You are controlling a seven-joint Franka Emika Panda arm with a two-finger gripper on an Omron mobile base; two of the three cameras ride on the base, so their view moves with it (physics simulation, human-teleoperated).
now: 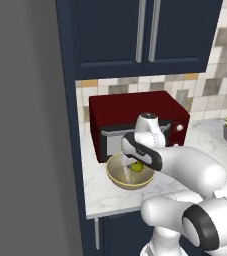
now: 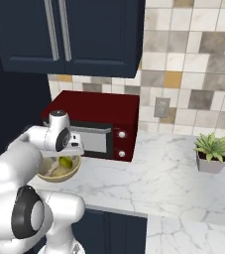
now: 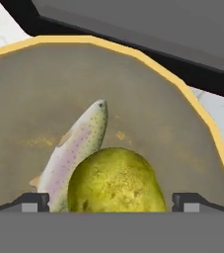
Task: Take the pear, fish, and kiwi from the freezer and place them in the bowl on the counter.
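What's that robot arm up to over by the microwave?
It is loading food into a bowl on the counter. The gripper hangs just above the bowl with its jaws wide apart, and the pear sits between the fingertips, seemingly just let go. The fish already lies in the bowl beside the pear. No kiwi is in the bowl yet.
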